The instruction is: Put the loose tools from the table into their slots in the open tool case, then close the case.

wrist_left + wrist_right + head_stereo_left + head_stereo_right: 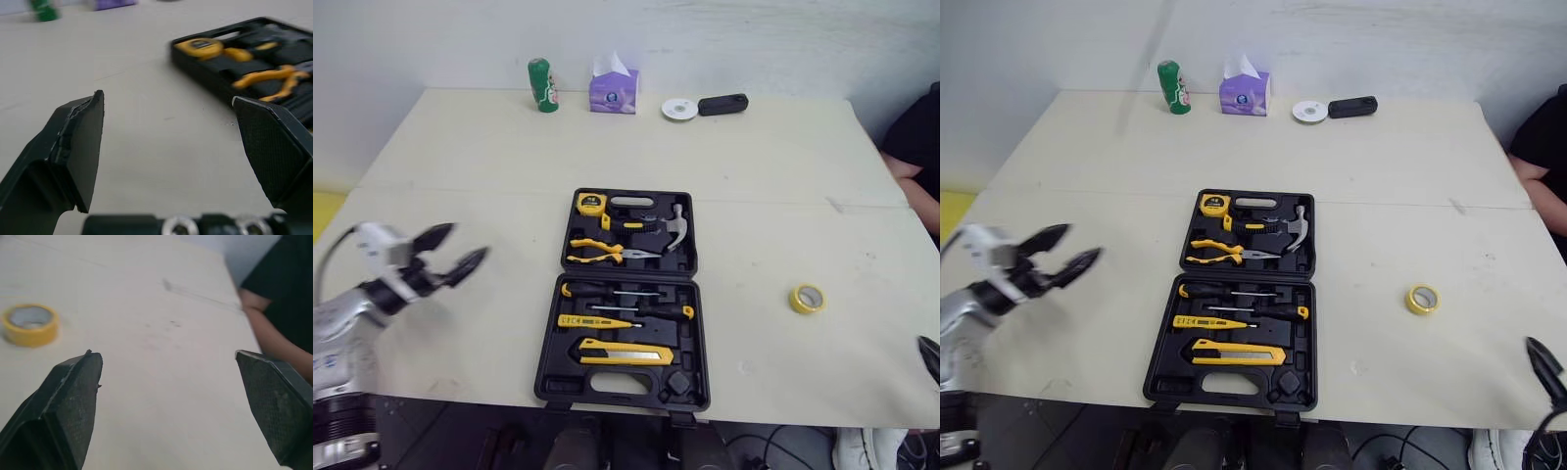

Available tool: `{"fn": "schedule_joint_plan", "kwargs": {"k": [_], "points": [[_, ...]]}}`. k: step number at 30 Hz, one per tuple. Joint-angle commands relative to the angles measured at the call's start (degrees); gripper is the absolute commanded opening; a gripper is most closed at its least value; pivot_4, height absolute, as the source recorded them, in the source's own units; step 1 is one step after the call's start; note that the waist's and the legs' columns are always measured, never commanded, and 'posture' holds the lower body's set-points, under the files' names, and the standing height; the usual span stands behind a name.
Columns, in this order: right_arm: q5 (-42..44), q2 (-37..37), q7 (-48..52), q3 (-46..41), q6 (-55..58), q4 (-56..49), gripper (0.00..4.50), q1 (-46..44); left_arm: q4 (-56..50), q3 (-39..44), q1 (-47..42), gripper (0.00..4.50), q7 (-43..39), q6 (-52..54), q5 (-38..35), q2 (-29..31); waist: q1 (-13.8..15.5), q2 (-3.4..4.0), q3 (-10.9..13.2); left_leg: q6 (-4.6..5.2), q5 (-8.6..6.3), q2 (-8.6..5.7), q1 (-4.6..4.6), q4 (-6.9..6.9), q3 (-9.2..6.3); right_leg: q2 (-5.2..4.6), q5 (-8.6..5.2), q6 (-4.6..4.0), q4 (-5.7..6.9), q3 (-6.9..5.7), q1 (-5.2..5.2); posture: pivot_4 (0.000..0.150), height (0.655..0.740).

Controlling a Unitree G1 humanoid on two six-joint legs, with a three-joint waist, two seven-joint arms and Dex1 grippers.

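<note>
"Left wrist view first: how do the jaws stand?"

"Spread wide. The left gripper (167, 98) has its two black fingers (78, 147) far apart, with bare table (146, 147) showing through the gap. They hold nothing and touch nothing."

"And the tool case?"

"The tool case (548, 343) lies open and flat, well apart from those jaws, off to the robot's right of them. Past the tip of the finger nearer the case I can make out the tape measure (199, 45) and the pliers (266, 78), both seated in the case."

"What else sits in it?"

"From the head camera: the hammer (671, 227) beside the tape measure in the far half, and the screwdrivers (626, 294), a yellow tester (597, 321) and the utility knife (626, 352) in the near half. The lid is not shut."

"Now the other arm."

"The right gripper (165, 354) is also opened wide and empty, with only tabletop between the fingers."

"Anything loose near it?"

"A yellow tape roll (30, 324) lies flat on the table, ahead of the jaws and outside the gap, beyond the tip of the finger on the case side. It touches neither finger. It sits between the case and the right gripper, apart from both."

"And beyond the other finger?"

"A person's arm (274, 338) in a black sleeve, at the table's edge, clear of the jaws."
</note>
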Motion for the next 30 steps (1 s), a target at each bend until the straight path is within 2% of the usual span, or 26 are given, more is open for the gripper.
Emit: {"fn": "schedule_joint_plan", "kwargs": {"k": [1,4,10,11,13,16,18,23,27,29,30], "points": [[1.9,-6.32,1.53,-1.15,9.43,-7.2,4.5,1.81,-9.79,-3.6,-2.7,4.41,-0.32,3.3,-1.64,-0.33,0.0,-0.07,0.0,0.01,0.01,0.0,0.0,0.0,-0.01,0.03,0.0,0.0,0.0,0.0,0.0,0.15,0.74],[4.52,-10.34,5.12,-1.86,16.05,-11.98,4.5,3.32,-14.98,-7.09,-4.46,4.41,-0.45,5.45,-2.13,-1.79,-0.03,-0.07,0.0,0.04,0.03,0.01,0.02,-0.09,0.06,0.08,0.0,0.0,-0.02,0.07,-0.06,0.15,0.74],[2.28,-19.23,6.97,-3.07,28.32,-18.83,4.5,4.75,-21.68,-11.84,-9.21,4.41,-0.29,12.15,-4.77,-3.52,0.53,-0.17,0.06,0.16,0.09,0.03,-0.03,-0.02,0.09,0.15,0.0,0.0,-0.04,0.05,-0.05,0.15,0.74],[3.29,-22.19,8.39,-3.2,32.68,-20.32,4.5,4.73,-22.83,-12.96,-10.11,4.41,-0.24,14.17,-6.31,-4.24,0.65,-0.17,0.06,0.16,0.09,0.03,-0.03,-0.01,0.09,0.15,0.0,0.01,-0.04,0.06,-0.04,0.15,0.74],[-1.18,-28.14,7.82,-2.92,38.63,-22.62,4.5,4.82,-24.98,-14.93,-11.22,4.41,-0.48,17.27,-8.26,-5.27,0.89,-0.09,0.06,0.24,0.08,0.03,-0.04,0.05,0.11,0.14,0.02,0.03,-0.02,0.08,-0.04,0.15,0.74],[-1.87,-34.46,8.0,-0.7,45.6,-24.88,4.5,0.98,-25.88,-17.54,-12.12,4.41,-3.13,16.72,-7.0,-5.34,1.12,-0.24,0.12,0.26,0.08,0.05,-0.05,0.08,0.15,0.19,0.03,0.06,-0.03,0.14,-0.06,0.15,0.74],[-3.52,-38.58,7.28,1.6,51.16,-25.92,4.5,-1.05,-26.2,-19.17,-12.7,4.41,-5.22,17.3,-7.16,-4.9,1.34,-0.24,0.12,0.26,0.08,0.06,-0.07,0.07,0.15,0.22,0.03,0.05,-0.06,0.14,-0.09,0.15,0.74],[-2.62,-43.72,11.23,10.57,50.73,-26.33,4.5,-10.14,-25.74,-21.88,-14.54,4.41,-9.39,16.15,-6.84,-5.51,1.49,-0.19,0.16,0.59,0.28,0.11,-0.74,0.61,-0.25,0.26,0.02,0.03,-0.07,-0.28,-0.27,0.15,0.74],[-5.74,-49.57,12.38,21.24,50.63,-24.9,4.5,-16.78,-25.64,-24.42,-15.62,4.41,-11.0,16.32,-5.93,-6.1,1.35,-0.18,0.17,0.67,0.29,0.06,-0.87,0.84,-0.38,0.12,0.06,0.1,-0.12,-0.4,-0.19,0.15,0.74],[-6.5,-51.0,12.05,25.49,51.74,-24.14,4.5,-20.14,-25.88,-24.93,-16.11,4.41,-10.95,18.62,-6.83,-5.85,1.4,-0.18,0.17,0.66,0.29,0.06,-0.88,0.85,-0.5,0.13,0.06,0.09,-0.17,-0.49,-0.14,0.15,0.74],[-6.6,-51.62,12.51,27.11,52.61,-23.91,4.5,-21.34,-26.33,-24.96,-16.44,4.41,-10.92,23.0,-9.32,-4.76,1.41,-0.18,0.17,0.66,0.29,0.06,-0.9,0.84,-0.52,0.12,0.06,0.09,-0.19,-0.51,-0.14,0.15,0.74]]}}
